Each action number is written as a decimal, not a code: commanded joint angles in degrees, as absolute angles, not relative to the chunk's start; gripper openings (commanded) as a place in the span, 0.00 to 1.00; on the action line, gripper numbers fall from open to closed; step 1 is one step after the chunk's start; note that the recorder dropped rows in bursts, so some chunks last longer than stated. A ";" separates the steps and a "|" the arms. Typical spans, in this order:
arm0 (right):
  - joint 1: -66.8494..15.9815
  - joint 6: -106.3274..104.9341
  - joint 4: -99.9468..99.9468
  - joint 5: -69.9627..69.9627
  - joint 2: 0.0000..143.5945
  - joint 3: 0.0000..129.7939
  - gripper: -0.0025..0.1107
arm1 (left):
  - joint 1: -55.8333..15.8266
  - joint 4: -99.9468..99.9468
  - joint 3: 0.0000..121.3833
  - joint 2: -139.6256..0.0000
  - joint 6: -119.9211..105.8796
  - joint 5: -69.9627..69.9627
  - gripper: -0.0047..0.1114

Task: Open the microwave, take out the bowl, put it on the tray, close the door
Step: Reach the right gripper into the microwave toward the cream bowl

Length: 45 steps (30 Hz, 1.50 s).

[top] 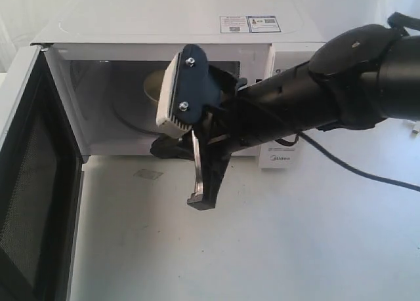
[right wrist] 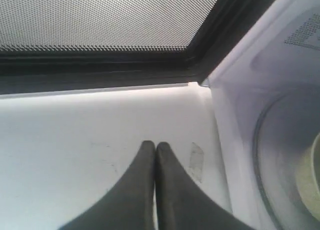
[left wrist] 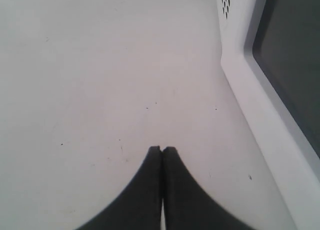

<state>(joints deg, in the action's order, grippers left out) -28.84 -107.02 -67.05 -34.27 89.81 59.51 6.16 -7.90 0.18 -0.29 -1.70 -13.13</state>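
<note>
Hanging before open microwave (top: 164, 19), right gripper (right wrist: 152, 146) closed, empty; door (top: 33, 183) swung wide; bowl (top: 154, 86) inside; left gripper (left wrist: 161, 149) closed over table (left wrist: 75, 64).

The microwave (top: 177, 25) is viewed by the exterior camera from in front and somewhat above, facing its open cavity, with the right arm (top: 315, 91) filling the near field. The left wrist camera is aimed down past the left hand (left wrist: 161, 148) at the bench (left wrist: 100, 64), close beside the outer face of the door (left wrist: 290, 54). The right wrist camera is held low in front of the microwave, looking past the right hand (right wrist: 151, 145), close to the door's mesh. The door, the cavity and a tape patch (top: 147, 174) on the bench are shared by the exterior and right wrist views.
</note>
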 commanded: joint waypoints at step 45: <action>-38.85 -35.47 25.51 -18.18 96.01 65.96 0.02 | 5.90 -8.14 0.00 0.00 -1.47 -13.24 0.04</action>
<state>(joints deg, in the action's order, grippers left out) -38.91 -36.57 22.60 -17.15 93.73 64.96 6.16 -7.90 0.18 -0.29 -1.70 -13.13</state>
